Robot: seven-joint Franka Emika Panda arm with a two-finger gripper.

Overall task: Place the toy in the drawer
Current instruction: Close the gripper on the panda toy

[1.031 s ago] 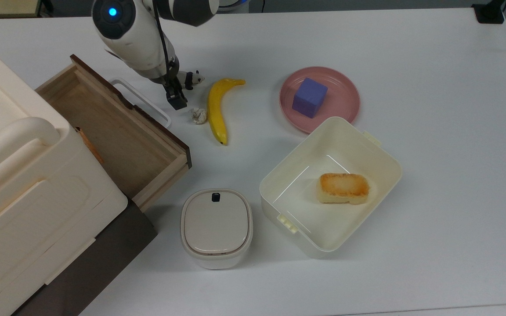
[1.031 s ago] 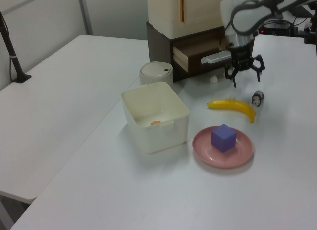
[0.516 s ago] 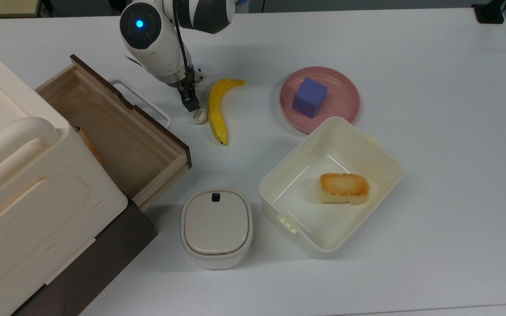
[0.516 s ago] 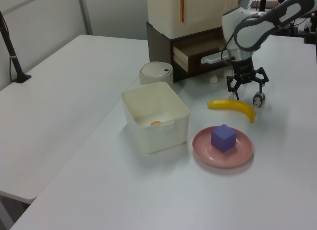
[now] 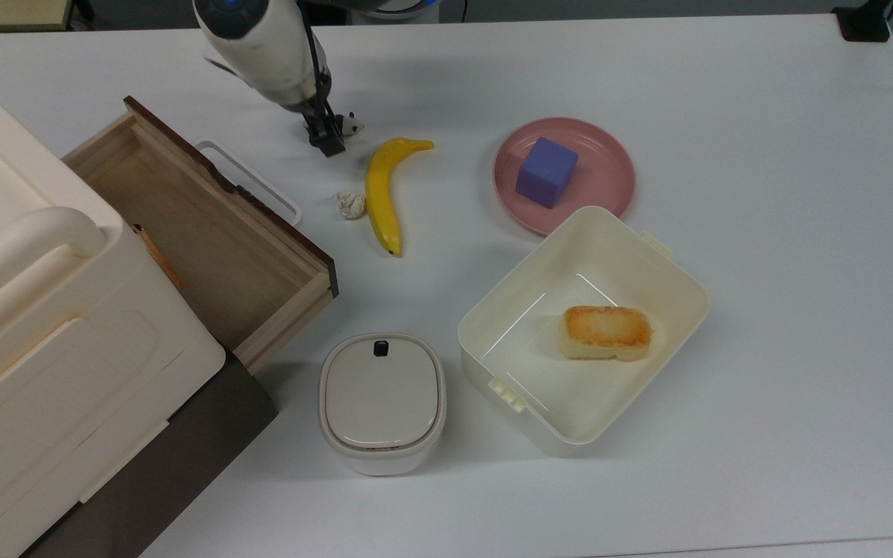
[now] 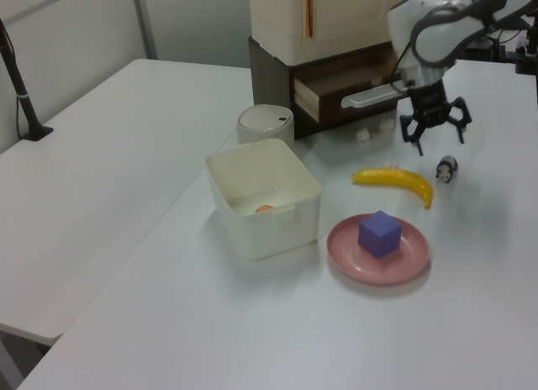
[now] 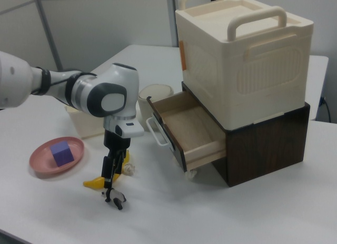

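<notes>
A Panda arm's gripper (image 7: 112, 176) points down just above the toy (image 7: 117, 197) on a white table (image 7: 221, 217); a banana (image 7: 99, 181) lies behind it, the open drawer (image 7: 185, 130) to the right view's right.

1 toy (image 5: 349, 123) | 1 drawer (image 5: 206, 232) | 1 banana (image 5: 381, 190) | 1 cube (image 5: 546, 171) | 1 plate (image 5: 609, 174) | 1 tub (image 5: 679, 306)

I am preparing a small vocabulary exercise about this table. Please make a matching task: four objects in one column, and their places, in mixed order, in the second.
1. toy
2. purple cube
3. bread
4. wad

a. in the cream tub
b. on the pink plate
c. on the table under the pincer
d. beside the banana

Pairs: 1-c, 2-b, 3-a, 4-d
</notes>
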